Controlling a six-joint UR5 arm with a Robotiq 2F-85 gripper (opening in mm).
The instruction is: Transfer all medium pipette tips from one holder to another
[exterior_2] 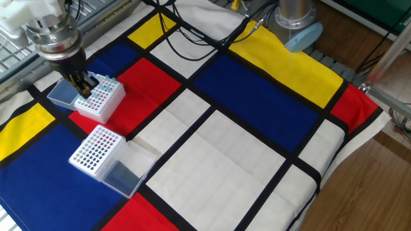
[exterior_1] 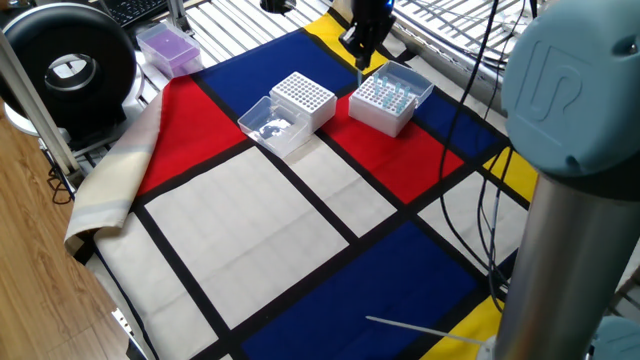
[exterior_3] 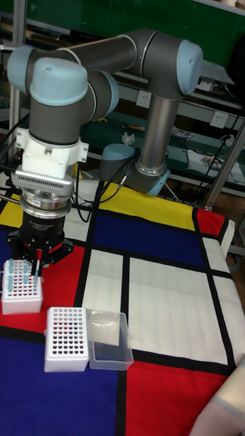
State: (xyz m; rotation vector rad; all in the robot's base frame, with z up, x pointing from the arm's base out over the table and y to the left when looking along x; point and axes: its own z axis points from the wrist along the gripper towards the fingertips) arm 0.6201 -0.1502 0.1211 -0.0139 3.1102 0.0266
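Observation:
Several pale-blue medium pipette tips [exterior_1: 388, 92] [exterior_2: 103, 83] [exterior_3: 19, 279] stand in a white perforated holder [exterior_1: 380, 115] [exterior_2: 96, 110] [exterior_3: 20, 300] on the red patch. A second white holder [exterior_1: 303, 97] [exterior_2: 95, 149] [exterior_3: 66, 337] sits beside it, and its holes look empty. My gripper [exterior_1: 361, 55] [exterior_2: 83, 86] [exterior_3: 30, 267] hangs just above the back edge of the holder with tips. The fingers are close together. A thin sliver shows below them; I cannot make out whether it is a held tip.
Each holder has a clear lid hinged open beside it [exterior_1: 265, 125] [exterior_2: 61, 95]. A purple box [exterior_1: 168, 47] and a black round device [exterior_1: 70, 65] stand off the cloth's corner. Cables [exterior_2: 192, 45] trail across the cloth toward the arm base [exterior_2: 295, 16].

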